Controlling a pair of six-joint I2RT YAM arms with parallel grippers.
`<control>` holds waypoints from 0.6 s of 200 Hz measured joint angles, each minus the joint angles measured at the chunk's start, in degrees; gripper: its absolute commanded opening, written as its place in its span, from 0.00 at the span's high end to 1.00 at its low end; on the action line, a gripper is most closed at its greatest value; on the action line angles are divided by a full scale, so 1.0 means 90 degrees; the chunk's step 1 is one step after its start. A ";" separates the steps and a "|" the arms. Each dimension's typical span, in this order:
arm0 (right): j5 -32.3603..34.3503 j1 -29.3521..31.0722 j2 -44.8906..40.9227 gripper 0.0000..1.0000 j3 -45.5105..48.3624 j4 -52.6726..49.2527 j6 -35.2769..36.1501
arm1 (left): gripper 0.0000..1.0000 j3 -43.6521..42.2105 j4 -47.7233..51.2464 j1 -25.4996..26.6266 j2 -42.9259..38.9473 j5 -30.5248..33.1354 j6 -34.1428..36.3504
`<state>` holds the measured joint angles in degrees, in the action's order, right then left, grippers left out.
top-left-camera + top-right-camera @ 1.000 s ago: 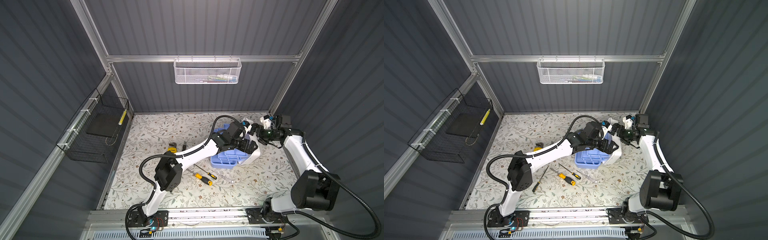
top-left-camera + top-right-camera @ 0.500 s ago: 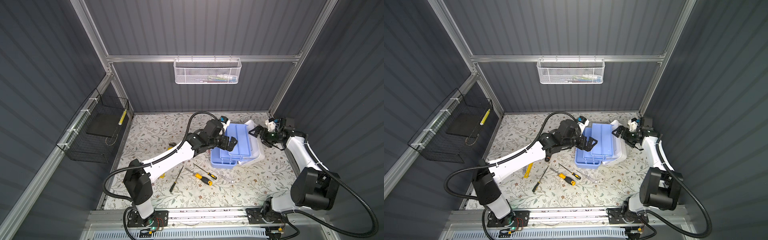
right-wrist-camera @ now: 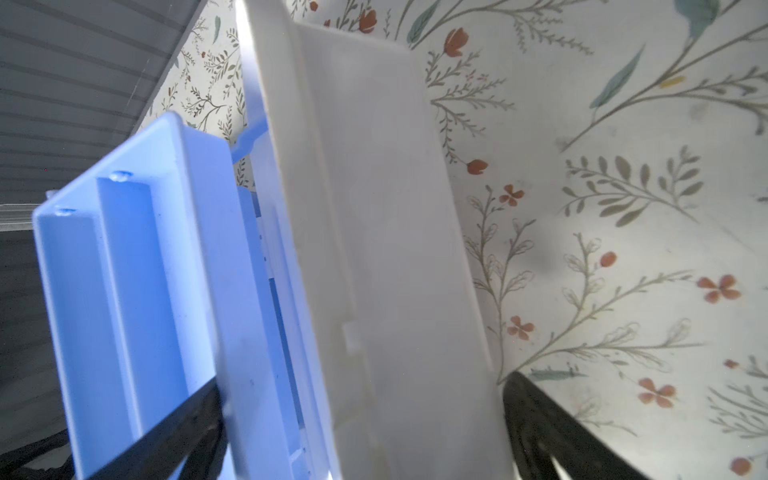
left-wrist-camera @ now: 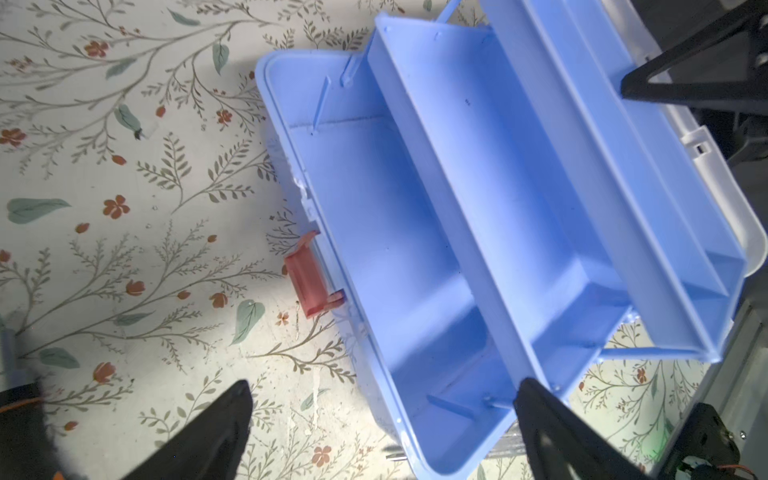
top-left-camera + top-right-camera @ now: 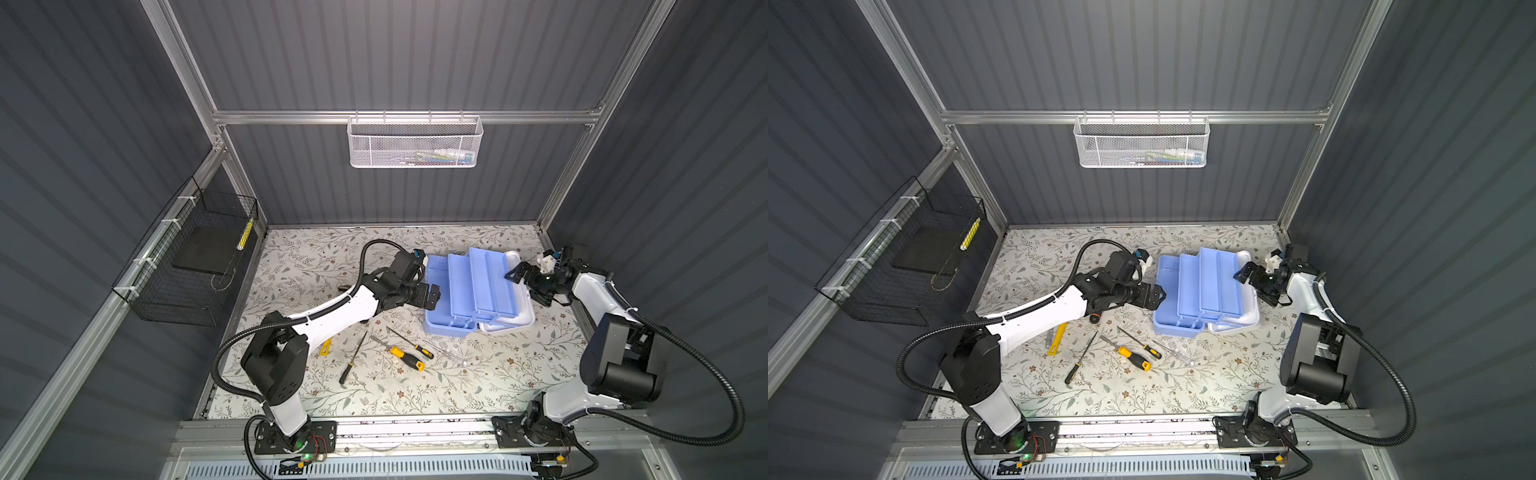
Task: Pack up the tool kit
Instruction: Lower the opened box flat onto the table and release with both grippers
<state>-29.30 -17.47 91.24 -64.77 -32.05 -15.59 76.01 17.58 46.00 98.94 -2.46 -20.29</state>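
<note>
**Top views:** tool kit (image 5: 478, 291) right of centre on the floral table (image 5: 478, 386), white lid (image 5: 525, 320) lying open on the right, blue trays stepped upward; left gripper (image 5: 431, 297) spread wide just beside the kit's left wall, holding nothing; right gripper (image 5: 524, 284) spread wide at the kit's upper right edge; screwdrivers (image 5: 409, 359) loose below the kit; yellow pipe wrench (image 5: 1057, 338) lower left of centre, partly under the left arm; white mesh basket (image 5: 415, 141) on the back wall; black wire basket (image 5: 187, 266) on the left wall.

**Left wrist view:** fingers (image 4: 216, 432) far apart at the lower edge, one over the table, one over the kit's corner, nothing clamped; shown only here: pink latch (image 4: 309, 282) on the outer wall.

**Right wrist view:** fingers (image 3: 540, 419) far apart astride the lid and a blue tray (image 3: 137, 291); contact cannot be told; shown only here: the lid's surface close up.
</note>
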 measured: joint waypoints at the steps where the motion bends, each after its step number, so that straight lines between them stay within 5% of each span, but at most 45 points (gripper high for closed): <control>1: 0.0005 -0.0010 0.0005 0.01 0.0002 0.0010 0.0002 | 0.00 0.0000 0.0000 0.0000 0.0000 0.0000 0.0000; 120: 0.0024 -0.0121 -0.0085 0.01 0.0029 0.0214 -0.0056 | 0.20 0.0036 -0.0425 -0.0078 0.1229 -0.0449 0.0024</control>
<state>-29.08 -18.57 90.48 -64.51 -30.13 -16.10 76.34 13.76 45.30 110.00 -6.50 -20.08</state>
